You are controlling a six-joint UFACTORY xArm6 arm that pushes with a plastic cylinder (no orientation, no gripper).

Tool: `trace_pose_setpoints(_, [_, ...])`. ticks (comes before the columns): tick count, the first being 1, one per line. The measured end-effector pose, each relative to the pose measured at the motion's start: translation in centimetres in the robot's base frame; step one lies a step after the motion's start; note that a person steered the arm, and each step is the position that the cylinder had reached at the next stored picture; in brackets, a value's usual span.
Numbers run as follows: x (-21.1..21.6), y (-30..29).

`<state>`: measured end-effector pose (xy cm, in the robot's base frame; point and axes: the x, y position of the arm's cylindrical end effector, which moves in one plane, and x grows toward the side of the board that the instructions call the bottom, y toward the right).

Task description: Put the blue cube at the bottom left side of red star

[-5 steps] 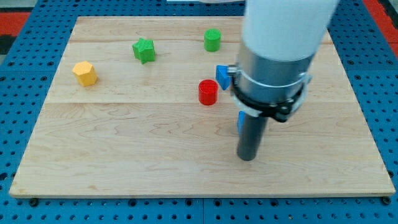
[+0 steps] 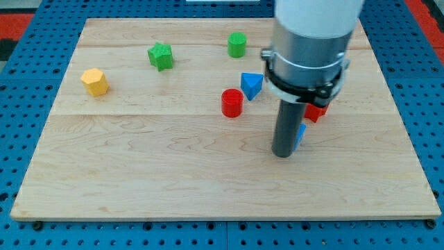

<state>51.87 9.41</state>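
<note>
The blue cube (image 2: 300, 135) lies right of the board's middle, mostly hidden behind my rod; only a sliver shows at the rod's right edge. My tip (image 2: 282, 155) rests on the board just below and left of that sliver, touching or nearly touching the cube. The red star (image 2: 317, 111) is partly hidden under the arm's body, just above and right of the blue cube.
A blue triangular block (image 2: 252, 85) and a red cylinder (image 2: 232, 103) sit left of the arm. A green cylinder (image 2: 237, 44) and a green star (image 2: 160, 55) are near the view's top. A yellow hexagon (image 2: 94, 81) is at the left of the wooden board (image 2: 139, 173).
The arm has shifted slightly right and up. The blue cube now shows at the rod's right edge instead of its left. The red star and more of the blue triangular block have come into sight.
</note>
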Motion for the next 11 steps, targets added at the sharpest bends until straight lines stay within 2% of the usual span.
trace_pose_setpoints(2, [0.8,-6.5])
trace_pose_setpoints(3, [-1.3,-11.4])
trace_pose_setpoints(5, [-9.6,-15.9])
trace_pose_setpoints(7, [-16.0,-14.4])
trace_pose_setpoints(9, [-20.3,-10.1])
trace_pose_setpoints(11, [-20.4,-1.6])
